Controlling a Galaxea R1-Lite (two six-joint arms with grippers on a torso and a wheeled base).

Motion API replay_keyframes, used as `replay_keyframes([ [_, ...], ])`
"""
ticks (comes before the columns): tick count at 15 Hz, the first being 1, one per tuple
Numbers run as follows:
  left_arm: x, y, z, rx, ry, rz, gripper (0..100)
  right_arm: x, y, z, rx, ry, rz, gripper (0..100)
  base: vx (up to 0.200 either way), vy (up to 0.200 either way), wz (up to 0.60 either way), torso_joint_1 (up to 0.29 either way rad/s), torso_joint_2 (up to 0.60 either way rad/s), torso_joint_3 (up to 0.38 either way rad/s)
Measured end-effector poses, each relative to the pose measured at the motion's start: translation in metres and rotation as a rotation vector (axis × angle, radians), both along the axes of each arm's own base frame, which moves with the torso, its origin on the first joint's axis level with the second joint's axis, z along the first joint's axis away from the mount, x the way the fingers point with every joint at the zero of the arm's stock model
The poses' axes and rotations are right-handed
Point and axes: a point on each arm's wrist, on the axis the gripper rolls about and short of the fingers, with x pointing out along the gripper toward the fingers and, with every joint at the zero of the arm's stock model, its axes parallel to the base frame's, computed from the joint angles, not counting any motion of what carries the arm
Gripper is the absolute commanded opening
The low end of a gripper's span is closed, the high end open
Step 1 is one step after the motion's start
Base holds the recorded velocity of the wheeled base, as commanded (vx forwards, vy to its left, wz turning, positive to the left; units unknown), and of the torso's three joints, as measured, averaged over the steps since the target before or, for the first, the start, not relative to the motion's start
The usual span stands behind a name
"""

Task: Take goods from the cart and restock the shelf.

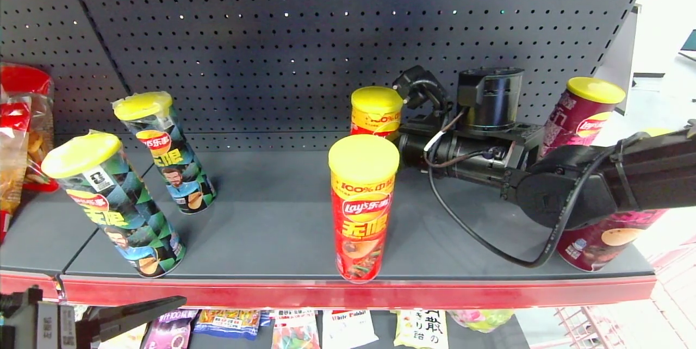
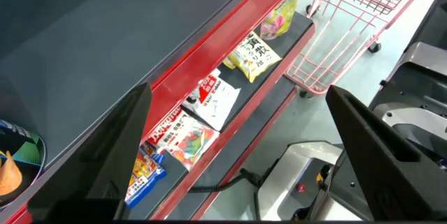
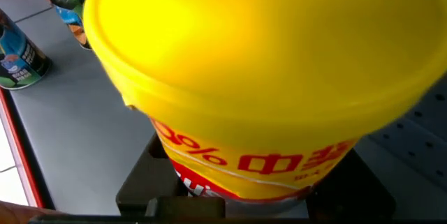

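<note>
- Restocking looked well along: six crisp tubes were on the shelf (image 1: pixel 261 240), namely two green-black tubes (image 1: pixel 117 202), two red and two maroon tubes (image 1: pixel 584 115).
- The right end effector (image 3: pixel 241 192) was clamped on the rear red tube (image 1: pixel 375 110), behind the front red tube (image 1: pixel 361 207); letting go was apparently still to do.
- The left end effector (image 2: pixel 239 90), fingers apart and empty, hung below the shelf edge on the left, far from the pink cart (image 2: pixel 349 21).

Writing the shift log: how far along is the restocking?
Done: two green cans, a front red can and two maroon cans stand on the shelf. In hand: the right gripper grips the rear red can. To do: release it; the open left gripper hangs empty below the shelf edge.
</note>
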Motion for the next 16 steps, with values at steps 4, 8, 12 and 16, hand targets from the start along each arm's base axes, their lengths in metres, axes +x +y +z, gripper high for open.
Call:
replay_keyframes([
  [4,0.0,0.0,0.0,0.0,0.001,0.0,100,-0.001,0.0,-0.002,-0.004,0.003,0.003,100,0.0,0.0,0.0,0.0,0.0,0.0],
  [8,0.0,0.0,0.0,0.001,0.002,-0.001,100,-0.005,-0.002,-0.001,-0.008,0.004,-0.009,100,0.0,0.0,0.0,0.0,0.0,0.0],
  [12,0.002,-0.002,0.002,0.0,0.0,-0.001,100,-0.019,-0.013,-0.001,-0.028,0.018,-0.05,100,0.0,0.0,0.0,0.0,0.0,0.0],
  [16,0.007,-0.005,0.004,0.007,0.009,0.001,100,-0.042,-0.032,0.007,-0.035,0.016,-0.082,100,0.0,0.0,0.0,0.0,0.0,0.0],
])
